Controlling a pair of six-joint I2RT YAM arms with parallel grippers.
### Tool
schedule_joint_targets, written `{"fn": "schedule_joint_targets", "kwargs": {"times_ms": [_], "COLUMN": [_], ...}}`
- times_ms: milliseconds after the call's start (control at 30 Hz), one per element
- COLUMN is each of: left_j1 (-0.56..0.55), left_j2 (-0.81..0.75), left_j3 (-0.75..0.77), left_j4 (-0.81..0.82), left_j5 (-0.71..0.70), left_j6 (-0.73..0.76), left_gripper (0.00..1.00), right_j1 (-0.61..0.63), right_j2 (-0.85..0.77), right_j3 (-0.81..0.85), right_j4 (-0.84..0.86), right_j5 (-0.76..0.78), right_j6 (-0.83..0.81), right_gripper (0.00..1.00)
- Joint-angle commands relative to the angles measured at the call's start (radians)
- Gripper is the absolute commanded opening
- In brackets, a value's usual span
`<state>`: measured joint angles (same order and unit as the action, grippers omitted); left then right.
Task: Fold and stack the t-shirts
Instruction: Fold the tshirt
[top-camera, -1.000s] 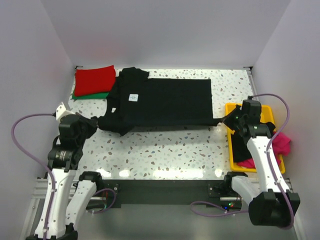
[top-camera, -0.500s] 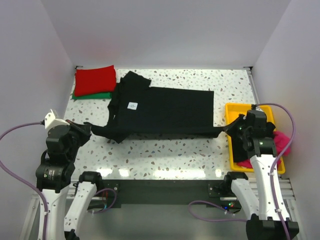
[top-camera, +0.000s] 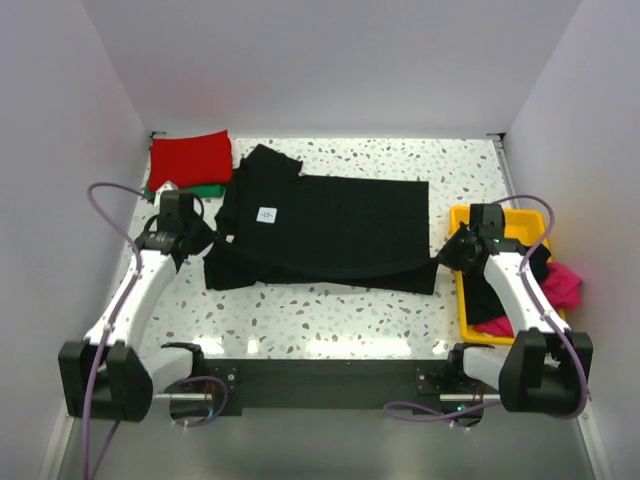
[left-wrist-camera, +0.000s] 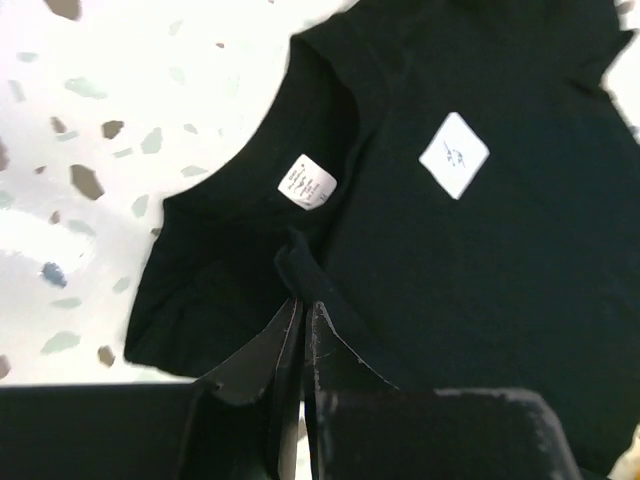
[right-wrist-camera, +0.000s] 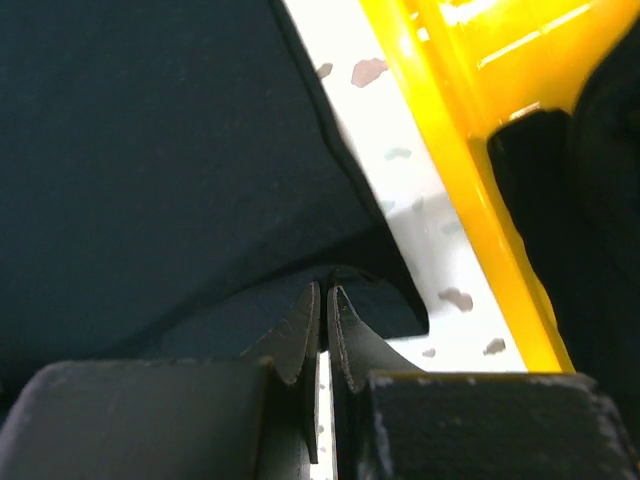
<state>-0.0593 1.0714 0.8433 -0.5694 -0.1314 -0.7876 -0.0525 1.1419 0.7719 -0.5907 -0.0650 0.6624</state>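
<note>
black t-shirt (top-camera: 330, 225), soft cloth spread flat; left gripper (left-wrist-camera: 303, 305) and right gripper (right-wrist-camera: 325, 290) pinch its ends; yellow plastic tray (right-wrist-camera: 450, 150) holds pink shirt (top-camera: 565, 285).

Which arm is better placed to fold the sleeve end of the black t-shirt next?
Probably left. The left gripper pinches the black t-shirt at its collar end, right beside the sleeve. The right gripper holds the opposite hem corner, next to the yellow tray.
</note>
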Motion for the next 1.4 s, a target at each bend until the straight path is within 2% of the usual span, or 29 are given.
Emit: {"fn": "schedule_joint_targets", "kwargs": {"times_ms": [0, 200, 467, 733, 1067, 1233, 1367], "left_j1": [0.006, 0.004, 0.006, 0.003, -0.019, -0.019, -0.016], "left_j2": [0.170, 0.355, 0.412, 0.432, 0.570, 0.546, 0.405], "left_j3": [0.072, 0.166, 0.160, 0.227, 0.316, 0.313, 0.234], "left_j4": [0.161, 0.203, 0.235, 0.229, 0.217, 0.192, 0.187], "left_j5": [0.024, 0.035, 0.023, 0.032, 0.039, 0.035, 0.016], "left_j6": [0.007, -0.013, -0.012, 0.004, 0.005, 0.007, 0.010], "left_gripper": [0.08, 0.09, 0.11, 0.11, 0.12, 0.11, 0.12], "right_j1": [-0.004, -0.003, -0.004, -0.003, -0.003, -0.003, -0.003], "right_j2": [0.091, 0.220, 0.275, 0.289, 0.325, 0.320, 0.253], "right_j3": [0.016, 0.047, 0.056, 0.076, 0.089, 0.087, 0.061], "right_j4": [0.130, 0.186, 0.215, 0.215, 0.227, 0.223, 0.206], "right_j5": [0.025, 0.025, 0.031, 0.031, 0.030, 0.031, 0.041], "right_j6": [0.023, 0.042, 0.034, 0.032, 0.026, 0.022, 0.011], "right_gripper": [0.00, 0.00, 0.00, 0.00, 0.00, 0.00, 0.00]}}
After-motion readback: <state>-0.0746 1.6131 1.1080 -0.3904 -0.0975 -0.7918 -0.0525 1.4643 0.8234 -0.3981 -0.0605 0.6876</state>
